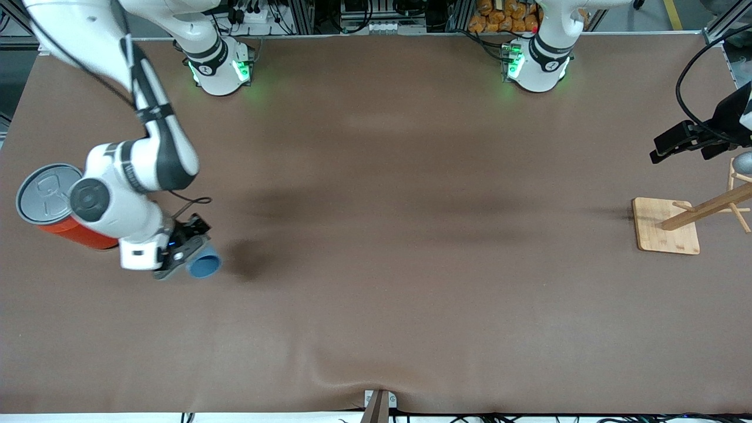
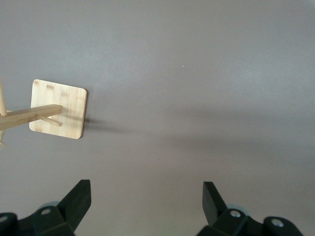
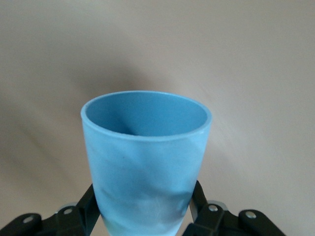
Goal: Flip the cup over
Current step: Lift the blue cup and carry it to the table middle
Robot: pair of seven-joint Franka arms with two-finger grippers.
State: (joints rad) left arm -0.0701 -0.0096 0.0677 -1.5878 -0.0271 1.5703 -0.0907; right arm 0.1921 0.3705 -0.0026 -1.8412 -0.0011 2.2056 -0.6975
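Seen from high across a brown cloth-covered table (image 1: pixel 376 305): small light-blue tapered plastic cup (image 1: pixel 204 263), handleless and darker blue inside, held clear of the cloth toward the right arm's end of the table, just beside a large orange can with a grey pull-tab lid (image 1: pixel 56 207). Right gripper (image 1: pixel 187 249) clamped on the cup's narrow lower wall, one finger (image 3: pixel 84 209) on each side in the right wrist view, the open rim (image 3: pixel 146 114) pointing away from the wrist and the cup lying roughly sideways in the air, dark shadow on the cloth beside it. Left gripper (image 1: pixel 675 144) waiting high at the left arm's end, fingers (image 2: pixel 76 199) spread wide with nothing between them, over bare cloth near a light wooden peg rack on a square bamboo base (image 1: pixel 667 226). Probably midway through the turn. To finish well: steady wrist rotation until the rim faces the way wanted, grip kept firm low on the taper against slipping, elbow swung clear of the can, descent slow and square to the cloth, release only once flat and settled
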